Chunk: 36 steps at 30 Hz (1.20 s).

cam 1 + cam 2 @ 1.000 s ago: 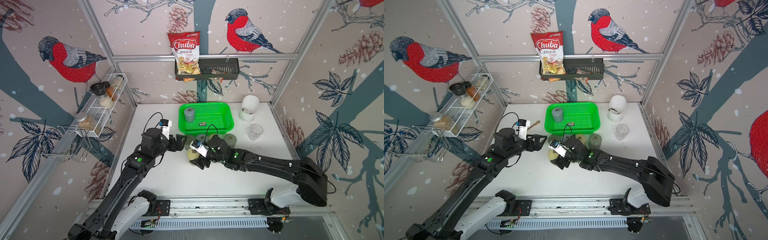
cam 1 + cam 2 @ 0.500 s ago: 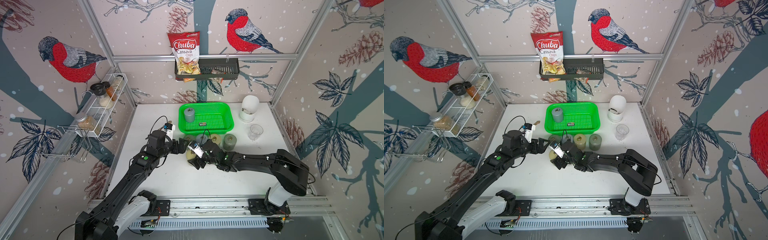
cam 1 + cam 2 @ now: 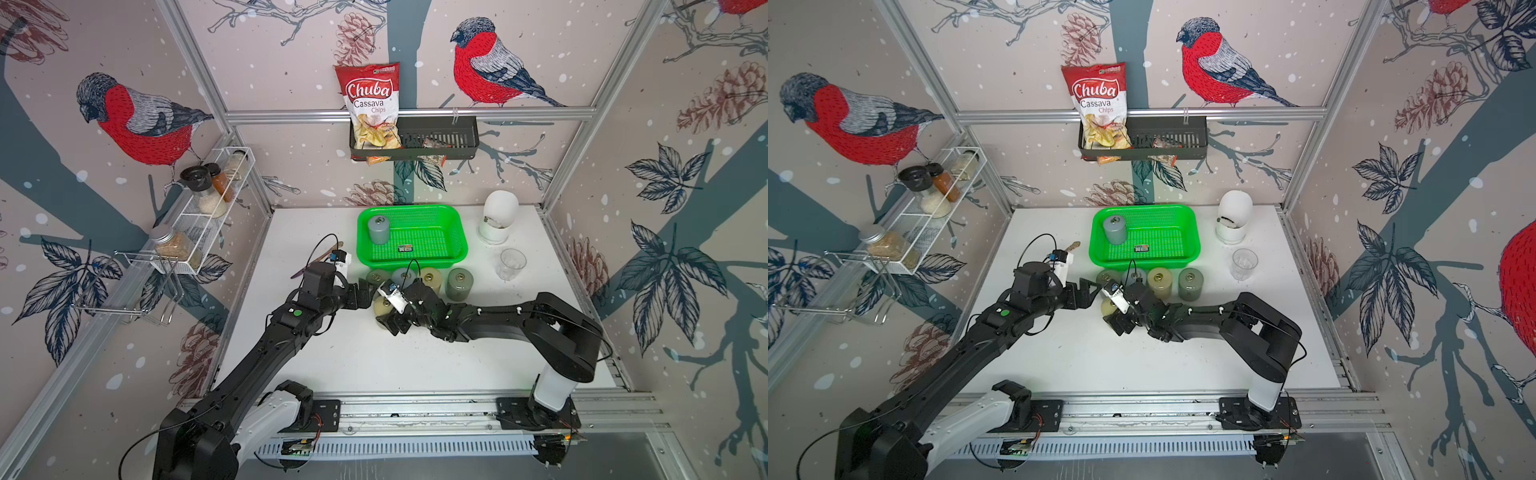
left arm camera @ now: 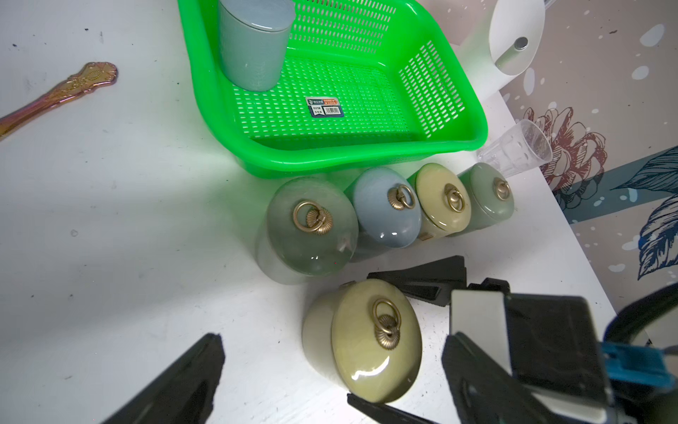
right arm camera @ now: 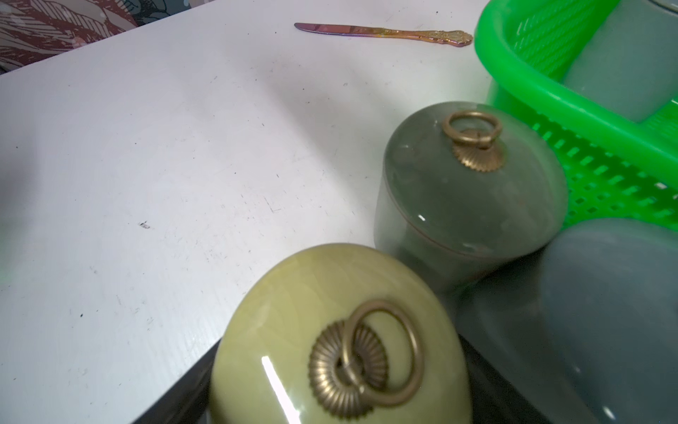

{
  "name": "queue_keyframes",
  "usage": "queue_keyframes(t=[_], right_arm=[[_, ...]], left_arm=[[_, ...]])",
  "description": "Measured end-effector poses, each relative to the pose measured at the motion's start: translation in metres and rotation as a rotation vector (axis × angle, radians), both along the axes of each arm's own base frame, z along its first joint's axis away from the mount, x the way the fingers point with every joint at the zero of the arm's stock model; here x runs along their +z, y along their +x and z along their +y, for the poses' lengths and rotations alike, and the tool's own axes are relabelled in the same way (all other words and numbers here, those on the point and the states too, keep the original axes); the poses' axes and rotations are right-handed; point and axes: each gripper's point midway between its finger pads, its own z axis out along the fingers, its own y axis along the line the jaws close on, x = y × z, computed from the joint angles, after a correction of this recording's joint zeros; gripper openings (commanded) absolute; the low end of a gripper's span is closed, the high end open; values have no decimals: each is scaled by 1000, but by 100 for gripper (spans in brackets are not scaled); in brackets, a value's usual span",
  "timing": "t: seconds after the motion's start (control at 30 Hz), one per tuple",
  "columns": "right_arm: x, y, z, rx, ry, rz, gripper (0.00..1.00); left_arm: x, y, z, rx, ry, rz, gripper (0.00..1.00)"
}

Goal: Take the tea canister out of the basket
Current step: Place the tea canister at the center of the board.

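On the table (image 3: 332, 357), just in front of the basket (image 4: 348, 156), the olive tea canister (image 4: 370, 345) stands outside the green wall, lid and brass ring uppermost. The right gripper (image 4: 357, 335) is closed on its body, one black finger on each side. Directly behind it, a row of four canisters (image 4: 387, 205) lines the basket's front edge. The nearest of these, dark green, is just beside the held one, though contact cannot be confirmed. Inside the basket, a grey canister (image 3: 378, 230) stands upright in the far left corner, near a small dark sticker (image 4: 324, 106) on the mesh floor. The left gripper (image 3: 368, 294) hovers near the olive tea canister with jaws spread wide, holding nothing.

Step in hand (judged): set-down of the extracted canister. Removal from the basket is complete for this item. Whether its base is fully seated on the table cannot be told.

The next move calls for:
1. Confirm the base is flat on the table
2. Open the right jaws only enough to clear the body
3. Withdraw away from the row, since a sideways sweep could knock the dark green neighbour
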Motion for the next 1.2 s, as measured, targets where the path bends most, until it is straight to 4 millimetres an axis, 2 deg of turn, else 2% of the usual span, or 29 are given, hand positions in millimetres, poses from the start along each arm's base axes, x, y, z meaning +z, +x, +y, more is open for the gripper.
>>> queue_keyframes(t=[0.1, 0.23, 0.43, 0.53, 0.93, 1.13, 1.2], right_arm=[[0, 4, -2, -10, 15, -9, 0], [0, 8, -2, -20, 28, -18, 6], [0, 9, -1, -20, 38, -23, 21], [-1, 10, 0, -21, 40, -25, 37], [0, 10, 3, -14, 44, -21, 86], [1, 8, 5, -4, 50, -17, 99], [1, 7, 6, -1, 51, -18, 100]], left_arm=[[-2, 0, 0, 4, 5, 12, 97], [-6, 2, 4, 24, 26, 24, 97], [-4, 4, 4, 24, 25, 21, 97], [-4, 4, 4, 24, 25, 22, 97], [0, 4, 3, 24, 24, 18, 97], [-2, 2, 4, 22, 28, 29, 97], [-2, 2, 4, 22, 27, 28, 97]])
